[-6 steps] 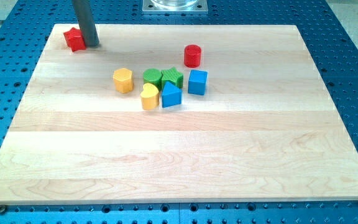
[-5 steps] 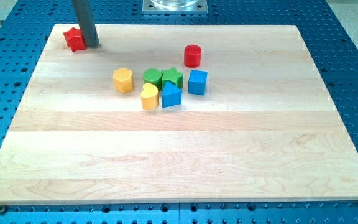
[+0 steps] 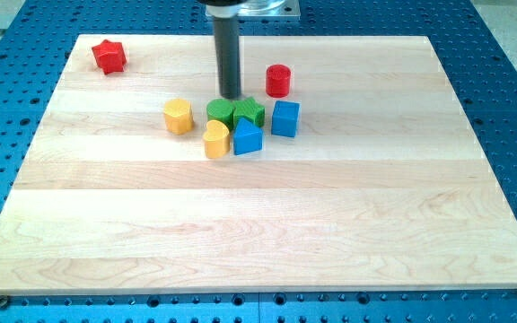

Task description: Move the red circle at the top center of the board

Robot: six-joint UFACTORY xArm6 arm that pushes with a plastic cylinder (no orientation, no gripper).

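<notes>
- The counter (image 3: 420,224) carries a tight cluster at upper middle; no pincer is fitted, so none can be judged spread or pressed.
- My tip (image 3: 231,95) is set just above the green blocks (image 3: 221,112), which could be scattered by a careless sweep.
- The red circle (image 3: 278,80) lies to the tip's right, and could be pushed off-line.

On the wooden bench (image 3: 258,233) we see a red star (image 3: 109,56) alone at the far left corner. Near the middle sits a cluster: a yellow hexagon (image 3: 178,116) on the left, a green circle (image 3: 220,112) touching a green star (image 3: 250,111), a blue cube (image 3: 285,117) on the right, and nearer us a yellow heart (image 3: 215,139) beside a blue triangle (image 3: 248,137).
</notes>
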